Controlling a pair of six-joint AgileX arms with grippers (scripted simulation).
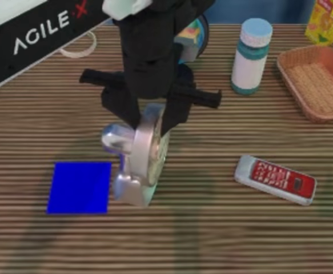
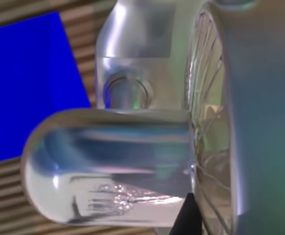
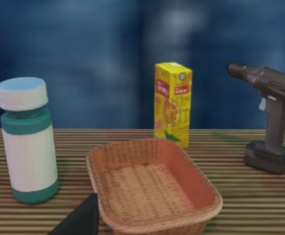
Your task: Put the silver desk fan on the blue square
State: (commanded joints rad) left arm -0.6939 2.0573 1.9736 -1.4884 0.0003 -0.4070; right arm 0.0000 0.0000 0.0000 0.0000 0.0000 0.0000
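The silver desk fan (image 1: 139,162) is held left of the table's middle, its round grille head edge-on and its chunky base (image 1: 131,191) just right of the blue square (image 1: 79,187). My left gripper (image 1: 151,121) comes down from the far side and is shut on the fan's disc head, one black finger on each face. In the left wrist view the fan (image 2: 147,147) fills the picture, with the blue square (image 2: 30,83) beside its base. Whether the base touches the table is unclear. My right gripper (image 3: 81,221) is parked outside the top view.
A silver-and-red phone (image 1: 275,180) lies right of the fan. At the back right stand a white bottle with a teal band (image 1: 251,57), a wicker basket (image 1: 317,105) and a yellow juice box (image 1: 326,20). A white ring (image 1: 77,45) lies back left. A drill (image 3: 272,127) stands beyond the basket.
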